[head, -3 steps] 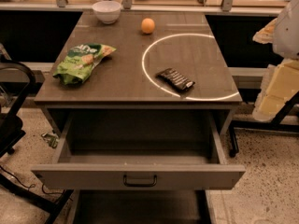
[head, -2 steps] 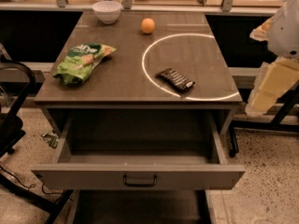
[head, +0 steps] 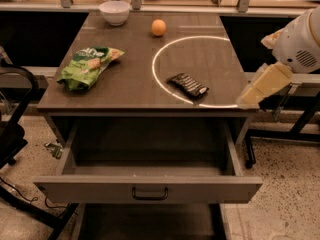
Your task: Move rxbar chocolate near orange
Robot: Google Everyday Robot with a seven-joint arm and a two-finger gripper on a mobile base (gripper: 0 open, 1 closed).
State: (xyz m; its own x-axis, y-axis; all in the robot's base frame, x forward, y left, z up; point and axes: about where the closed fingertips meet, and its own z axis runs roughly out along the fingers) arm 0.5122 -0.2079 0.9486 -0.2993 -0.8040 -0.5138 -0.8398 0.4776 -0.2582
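**Open-drawer table with snack bar, fruit and arm at the right edge**

Nearest the camera, a grey drawer (head: pixel 65 190) stands pulled out from under the table (head: pixel 125 91); a dark handle (head: pixel 150 194) sits at the middle of its front panel, and its interior looks dark and bare. A speckled floor (head: pixel 285 194) surrounds the furniture, and part of a black chair (head: pixel 15 129) shows at the left.

On the wooden tabletop, the rxbar chocolate (head: pixel 188 85) lies flat and angled in the near right part. It rests just inside the near arc of a bright ring of light (head: pixel 154 59) cast on the surface. To its right, apart from it, the pale gripper (head: pixel 250 98) slants down to the table's near right corner, its tip at the edge of the top. It holds nothing, and it is open. Above it, the rounded white arm housing (head: pixel 300 41) fills the right margin.

Farther left, a green chip bag (head: pixel 87 66) lies crumpled near the left edge, well apart from the bar.

Toward the far side, the orange (head: pixel 159 27) sits just outside the ring's far left arc, well apart from the bar and behind it to the left. A white bowl (head: pixel 115 12) stands upright at the far edge, left of the orange and near it but not touching.
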